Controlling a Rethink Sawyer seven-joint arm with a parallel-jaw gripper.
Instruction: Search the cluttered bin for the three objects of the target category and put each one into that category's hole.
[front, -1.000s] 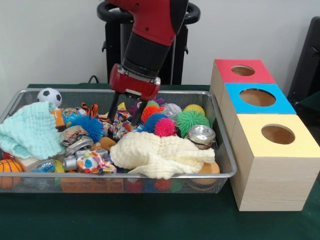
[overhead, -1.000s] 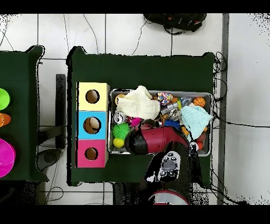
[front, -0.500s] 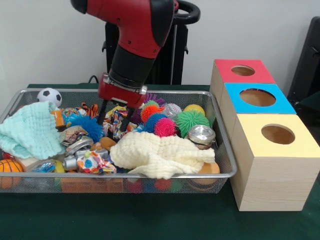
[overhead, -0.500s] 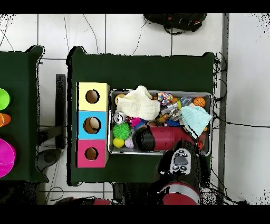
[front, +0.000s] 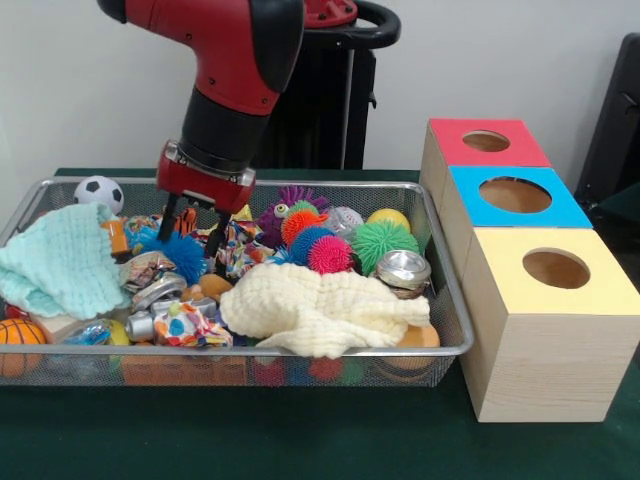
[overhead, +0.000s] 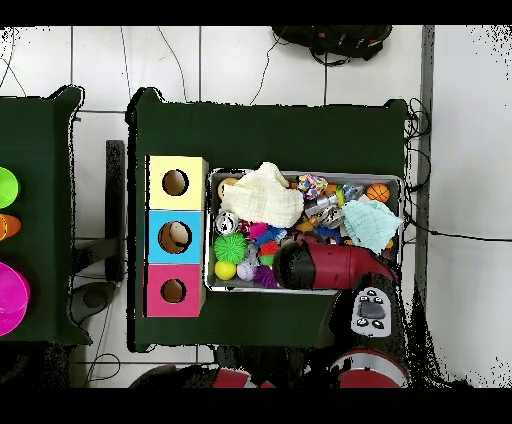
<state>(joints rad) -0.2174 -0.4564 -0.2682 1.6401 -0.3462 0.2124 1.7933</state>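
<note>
In the front view the gripper (front: 192, 228) hangs with its jaws parted and empty over the left-middle of the wire bin (front: 440, 262), the blue spiky ball (front: 181, 252) lying directly beneath them, touching or nearly so, probably the next pick.

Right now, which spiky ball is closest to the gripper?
The blue spiky ball, right under the gripper; the orange, pink and green ones sit farther toward the boxes.
</note>
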